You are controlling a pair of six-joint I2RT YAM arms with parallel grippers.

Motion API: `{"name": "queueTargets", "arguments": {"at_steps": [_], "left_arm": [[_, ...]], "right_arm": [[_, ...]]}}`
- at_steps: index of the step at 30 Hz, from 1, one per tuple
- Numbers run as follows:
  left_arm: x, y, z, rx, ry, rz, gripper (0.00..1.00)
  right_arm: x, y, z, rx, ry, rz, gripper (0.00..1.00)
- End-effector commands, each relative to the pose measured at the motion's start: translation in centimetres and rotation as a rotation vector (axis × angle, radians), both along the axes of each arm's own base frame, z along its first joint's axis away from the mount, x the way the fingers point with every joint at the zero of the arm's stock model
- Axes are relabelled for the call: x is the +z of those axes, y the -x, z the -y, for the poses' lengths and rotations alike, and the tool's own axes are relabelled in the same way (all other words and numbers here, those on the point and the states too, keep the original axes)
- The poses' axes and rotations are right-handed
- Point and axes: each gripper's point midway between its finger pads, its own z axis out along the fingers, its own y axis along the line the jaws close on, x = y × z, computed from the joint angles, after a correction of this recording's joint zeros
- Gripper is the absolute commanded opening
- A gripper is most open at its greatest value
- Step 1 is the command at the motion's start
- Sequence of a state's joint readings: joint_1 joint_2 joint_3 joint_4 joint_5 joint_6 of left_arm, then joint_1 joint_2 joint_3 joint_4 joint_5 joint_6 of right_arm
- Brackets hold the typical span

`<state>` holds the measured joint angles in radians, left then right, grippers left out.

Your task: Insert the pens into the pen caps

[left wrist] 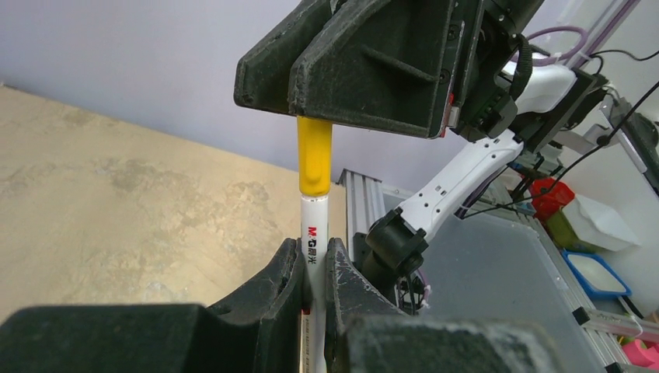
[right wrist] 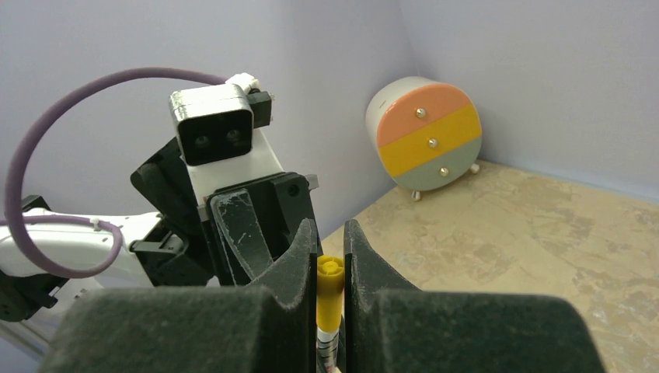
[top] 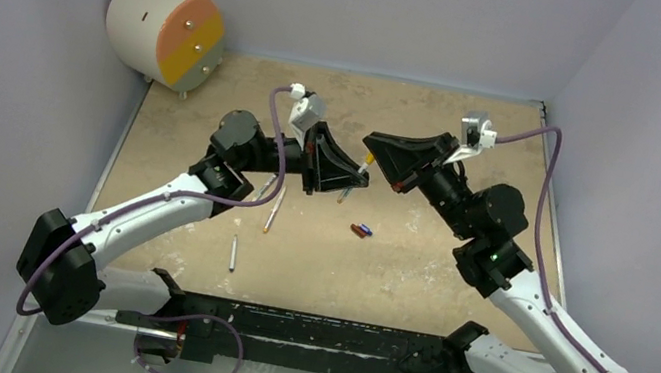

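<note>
- Left fingers (left wrist: 289, 268) are nearly closed and pinch a white pen (left wrist: 314, 225) by its barrel.
- Right fingers (right wrist: 305, 247) are clamped on the yellow cap (right wrist: 329, 284), which sits on that pen's end, held above the surface (top: 415, 262).
- Round drawer unit (top: 166, 30) stands in the far left corner with its three drawers shut and their contents hidden.
- Loose pens (top: 274, 208) lie by the left arm.
- Blue and red-brown caps (top: 359, 231) lie together near the middle.

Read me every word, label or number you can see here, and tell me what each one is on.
"M&G", followed by two small characters I can't read: on the white pen, below its yellow cap, held in the left gripper.
No other readable text in any view.
</note>
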<state>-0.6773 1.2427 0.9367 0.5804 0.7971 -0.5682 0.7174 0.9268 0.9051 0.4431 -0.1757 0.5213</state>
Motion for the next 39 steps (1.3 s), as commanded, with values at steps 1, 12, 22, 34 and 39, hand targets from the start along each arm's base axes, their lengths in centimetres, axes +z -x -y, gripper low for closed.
{"name": "queueTargets", "arguments": {"at_steps": [1,12,22,34,39], "left_arm": [[8.6,0.4,-1.4,0.083,0.182,0.236,0.00],[10.9,-1.0,-0.7,0.109,0.210,0.284,0.00],[13.4,-1.1,-1.3,0.144,0.227,0.354,0.00],[14.7,-1.4,-1.9,0.166,0.226,0.391,0.00],[15.5,-1.3,-1.9,0.158,0.242,0.407,0.00]], "right_arm": [[-9.8,1.9,-2.7,0.178,0.131,-0.221,0.00],[-16.2,3.3,-2.6,0.227,0.220,-0.326,0.00],[-18.9,4.6,-3.0,0.286,0.267,-0.361,0.00],[-23.2,7.0,-2.6,0.369,0.367,-0.457,0.00],[-24.6,7.7,-2.7,0.387,0.393,-0.491,0.00]]}}
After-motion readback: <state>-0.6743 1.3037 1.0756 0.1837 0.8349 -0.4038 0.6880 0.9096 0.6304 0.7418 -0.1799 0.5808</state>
